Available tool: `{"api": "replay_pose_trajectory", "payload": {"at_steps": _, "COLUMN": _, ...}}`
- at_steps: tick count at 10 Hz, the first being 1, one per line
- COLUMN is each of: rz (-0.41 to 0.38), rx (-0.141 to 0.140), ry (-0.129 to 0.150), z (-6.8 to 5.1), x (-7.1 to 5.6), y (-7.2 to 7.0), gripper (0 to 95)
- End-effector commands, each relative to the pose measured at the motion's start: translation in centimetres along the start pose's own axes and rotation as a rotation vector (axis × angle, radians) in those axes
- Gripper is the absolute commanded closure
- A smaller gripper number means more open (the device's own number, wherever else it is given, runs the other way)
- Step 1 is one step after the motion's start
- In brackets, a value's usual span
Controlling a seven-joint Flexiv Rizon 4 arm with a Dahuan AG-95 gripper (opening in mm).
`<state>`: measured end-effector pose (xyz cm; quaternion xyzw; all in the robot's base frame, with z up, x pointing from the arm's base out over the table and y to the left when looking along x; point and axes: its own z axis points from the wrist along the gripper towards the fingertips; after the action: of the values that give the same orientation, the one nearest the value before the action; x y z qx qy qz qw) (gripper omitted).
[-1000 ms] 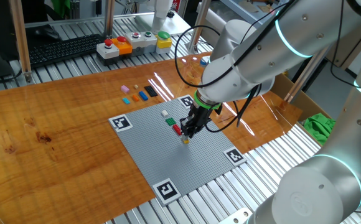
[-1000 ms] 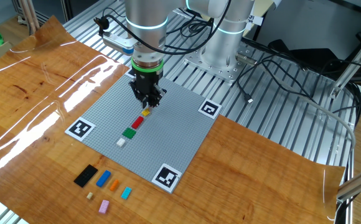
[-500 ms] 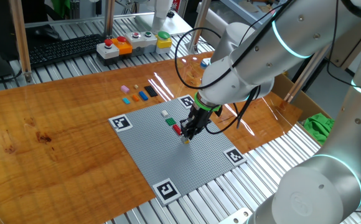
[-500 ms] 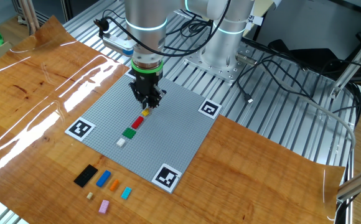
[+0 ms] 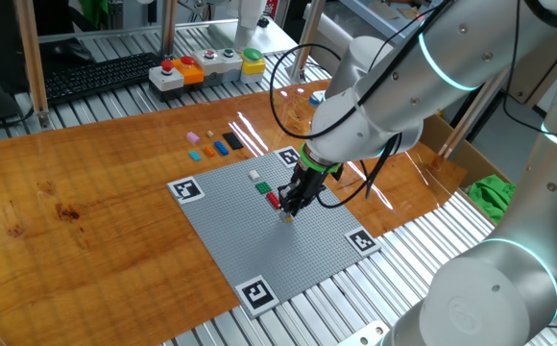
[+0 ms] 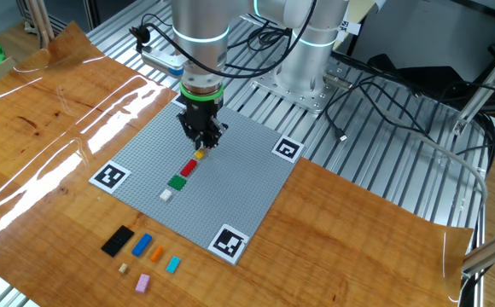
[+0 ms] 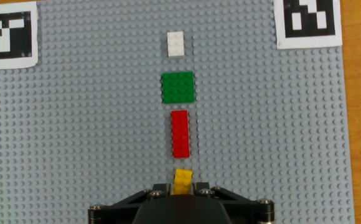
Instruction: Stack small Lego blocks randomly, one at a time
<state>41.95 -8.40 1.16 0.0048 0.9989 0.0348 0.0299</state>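
Still nothing changed — gripper [image 6: 201, 146] stays clamped on the yellow block [image 7: 182, 181], motionless.

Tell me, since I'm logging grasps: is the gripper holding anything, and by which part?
The gripper is closed on the yellow brick, pinching its near end between the fingertips; the far end sticks out toward the red brick.

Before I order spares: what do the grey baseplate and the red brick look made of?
Grey baseplate: apparently moulded matte plastic, an even grid of studs all over. Red brick: seemingly hard plastic, slightly glossy, solid colour, crisp edges, studs on top.
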Motion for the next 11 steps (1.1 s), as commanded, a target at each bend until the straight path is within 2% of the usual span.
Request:
{"api": "replay_pose_trajectory", "payload": {"at_steps": 1, "rz": -0.007, "rx": 0.002, "ry": -0.005, "z": -0.01, "x": -0.02, "y": -0.03, "gripper": 76.0}}
{"api": "replay_pose_trajectory", "payload": {"at_steps": 2, "rz": -0.012, "rx": 0.002, "ry": -0.005, "z": 0.00, "x": -0.02, "y": -0.04, "gripper": 95.0}}
{"api": "replay_pose_trajectory", "payload": {"at_steps": 11, "rz": -0.010, "rx": 0.009, "ry": -0.023, "z": 0.00, "x": -0.13, "y": -0.04, "gripper": 95.0}}
